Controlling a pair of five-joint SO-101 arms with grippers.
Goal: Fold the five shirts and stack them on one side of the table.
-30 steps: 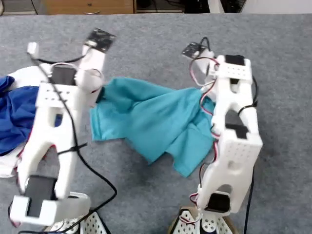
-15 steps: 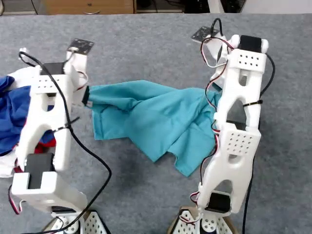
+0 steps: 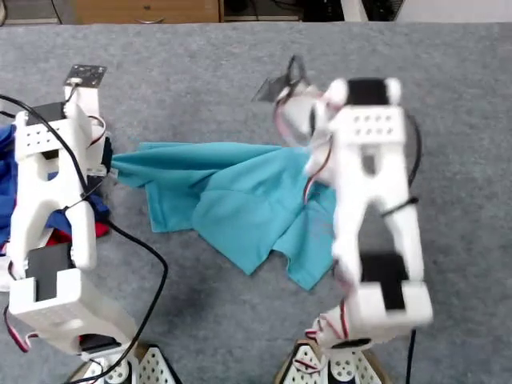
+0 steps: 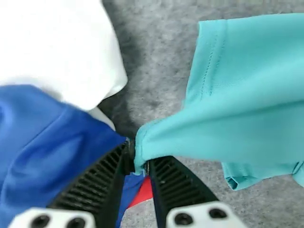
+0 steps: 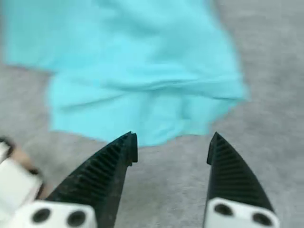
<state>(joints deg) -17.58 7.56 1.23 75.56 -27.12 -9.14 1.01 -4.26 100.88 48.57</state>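
Note:
A teal shirt (image 3: 240, 196) lies crumpled across the middle of the grey table (image 3: 208, 72). My left gripper (image 4: 137, 159) is shut on a pulled-out corner of the teal shirt (image 4: 228, 114), drawn tight toward the left side near the pile. In the high view that pinch (image 3: 112, 170) sits at the shirt's left tip. My right gripper (image 5: 172, 145) hangs open above the teal shirt (image 5: 142, 85), touching nothing. A pile of blue (image 4: 47, 156), white (image 4: 52, 47) and red (image 4: 145, 192) shirts lies under the left gripper.
The shirt pile (image 3: 8, 192) sits at the table's left edge, partly hidden by the left arm (image 3: 48, 208). The right arm (image 3: 372, 200) covers the teal shirt's right part. Bare grey table extends along the far side and to the right.
The left gripper has drawn the teal shirt's corner further left, stretching it toward the pile. The right arm has swung left and lifted over the shirt's right part.

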